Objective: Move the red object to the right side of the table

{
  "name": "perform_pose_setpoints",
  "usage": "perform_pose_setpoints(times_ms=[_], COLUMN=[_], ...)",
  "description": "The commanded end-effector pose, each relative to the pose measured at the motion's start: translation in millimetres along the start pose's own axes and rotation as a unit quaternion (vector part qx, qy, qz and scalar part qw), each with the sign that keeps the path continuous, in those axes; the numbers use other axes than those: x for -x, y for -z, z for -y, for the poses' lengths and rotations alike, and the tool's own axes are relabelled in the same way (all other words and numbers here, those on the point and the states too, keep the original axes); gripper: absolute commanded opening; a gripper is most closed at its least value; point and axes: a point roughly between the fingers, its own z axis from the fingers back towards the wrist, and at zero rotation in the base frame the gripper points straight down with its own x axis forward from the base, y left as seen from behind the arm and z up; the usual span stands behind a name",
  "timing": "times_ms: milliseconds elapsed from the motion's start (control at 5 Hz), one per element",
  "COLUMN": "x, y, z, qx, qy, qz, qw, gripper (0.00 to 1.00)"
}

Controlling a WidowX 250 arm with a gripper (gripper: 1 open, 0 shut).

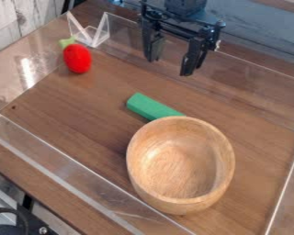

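Observation:
The red object [77,58], a small strawberry-like toy with a green leafy top, lies at the far left of the dark wood table [76,115], close to the left acrylic wall. My gripper [169,55] hangs above the table's far middle, pointing down, well to the right of the red toy and apart from it. Its two black fingers [190,59] stand wide open with nothing between them.
A green rectangular block [151,108] lies near the middle of the table. A large wooden bowl [180,163] sits in front of it toward the near right. Low clear acrylic walls [63,170] edge the tabletop, and a clear folded piece [91,32] stands at the far left.

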Motion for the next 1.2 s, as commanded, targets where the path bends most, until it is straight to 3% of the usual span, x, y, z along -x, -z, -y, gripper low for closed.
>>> perform_pose_setpoints(times_ms=[0, 200, 400, 600, 800, 1000], x=[4.8, 6.7, 5.3, 8.9, 13.9, 9.9], y=[8.5, 27.3, 29.0, 18.3, 7.4, 4.5], z=[-3.1, -8.7, -36.8, -70.2, -104.6, -140.5], qx=[0.001, 0.0, 0.012, 0.022, 0.041, 0.057], qy=[0.002, 0.018, -0.027, -0.094, -0.187, -0.301], qz=[-0.019, -0.038, -0.029, -0.013, 0.001, 0.015], qw=[0.9998, 0.9991, 0.9991, 0.9953, 0.9814, 0.9516], gripper=[1.0, 1.0, 1.0, 1.0, 1.0, 1.0])
